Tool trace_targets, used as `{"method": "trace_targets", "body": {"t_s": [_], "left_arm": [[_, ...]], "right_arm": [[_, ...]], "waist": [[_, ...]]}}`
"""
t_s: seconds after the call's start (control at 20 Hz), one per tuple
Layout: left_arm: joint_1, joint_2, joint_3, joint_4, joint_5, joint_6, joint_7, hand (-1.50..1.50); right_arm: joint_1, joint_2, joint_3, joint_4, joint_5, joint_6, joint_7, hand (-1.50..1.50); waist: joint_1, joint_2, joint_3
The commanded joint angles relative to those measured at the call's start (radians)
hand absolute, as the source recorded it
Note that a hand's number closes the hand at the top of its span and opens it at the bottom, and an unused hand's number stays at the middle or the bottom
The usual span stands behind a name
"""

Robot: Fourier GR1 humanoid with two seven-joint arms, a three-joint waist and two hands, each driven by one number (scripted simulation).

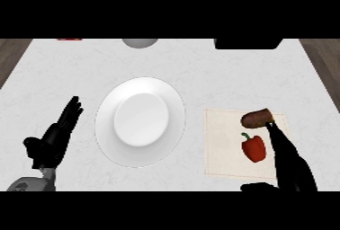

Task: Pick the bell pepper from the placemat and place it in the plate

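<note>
White marbled table (199, 67) fills my view, a white plate (104, 121) at its middle. Right of the plate, a pale placemat (222, 130) carries a brown lump (257, 118) and the red, green-stemmed bell pepper (253, 149), lying flat. My right hand (289, 157), fingers straight, lies farther right, fingertips at the lump. Left of the plate my left hand (56, 137) rests open.

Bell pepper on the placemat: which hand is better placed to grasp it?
The right hand: it is over the placemat, beside the bell pepper. The left hand rests open beyond the plate.
</note>
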Motion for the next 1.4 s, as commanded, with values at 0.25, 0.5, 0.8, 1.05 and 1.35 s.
{"method": "trace_targets", "body": {"t_s": [0.25, 0.5, 0.8, 1.05, 1.35], "left_arm": [[-0.058, -0.044, 0.037, 0.034, -0.037, -0.001, 0.022, 0.00], [0.033, -0.070, 0.036, -0.026, -0.073, -0.020, -0.002, 0.00], [0.000, -0.070, 0.085, -0.033, -0.088, -0.053, 0.040, 0.00], [-0.026, -0.115, 0.109, 0.085, -0.105, -0.079, -0.036, 0.00], [0.019, -0.112, 0.106, -0.040, -0.127, -0.079, 0.034, 0.00]], "right_arm": [[-0.073, 0.028, -0.046, 0.013, 0.033, 0.244, 0.164, -1.50], [-0.110, 0.097, -0.120, 0.173, -0.004, 0.241, 0.030, -1.50], [-0.137, 0.146, -0.148, 0.291, 0.084, 0.245, -0.016, -1.50], [-0.123, 0.174, -0.179, 0.340, 0.120, 0.250, -0.035, -1.50], [-0.159, 0.248, -0.165, 0.529, 0.115, 0.221, -0.194, 1.50]], "waist": [[0.001, 0.001, 0.001], [0.007, 0.001, 0.002], [0.005, 0.001, 0.002], [0.000, 0.002, 0.001], [0.007, 0.002, 0.002]]}}
